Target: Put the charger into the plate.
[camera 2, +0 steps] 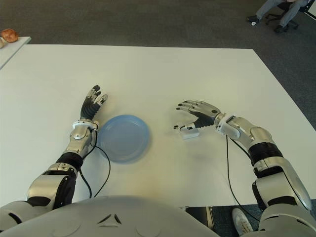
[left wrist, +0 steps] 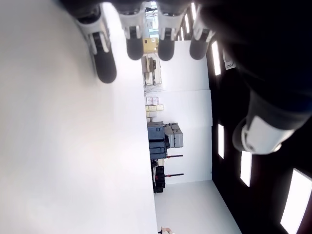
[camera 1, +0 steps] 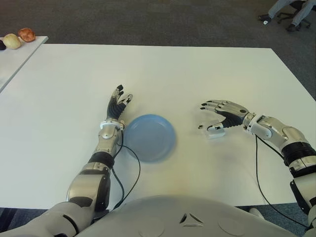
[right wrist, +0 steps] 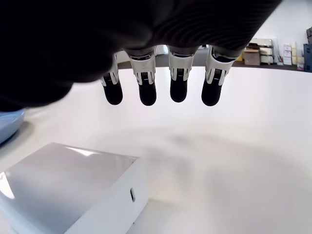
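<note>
The white charger [camera 1: 216,131] lies ungrasped beneath the right hand [camera 1: 223,112], fingers spread for grasping, at three o'clock of the blue plate [camera 1: 150,137]; the left hand [camera 1: 117,105], open, is kept at ten o'clock.

Pale blue plate [camera 1: 150,137], white charger [camera 1: 216,131] — white table [camera 1: 187,74], grey carpet [camera 1: 148,22]

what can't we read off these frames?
- Small white block charger: its far side hidden under the right hand in the eye views; the right wrist view crops it.
- Right thumb contact: not visible.
- Round blue plate: only an edge sliver in the right wrist view.
- Left hand: open beside the plate's left.
</note>
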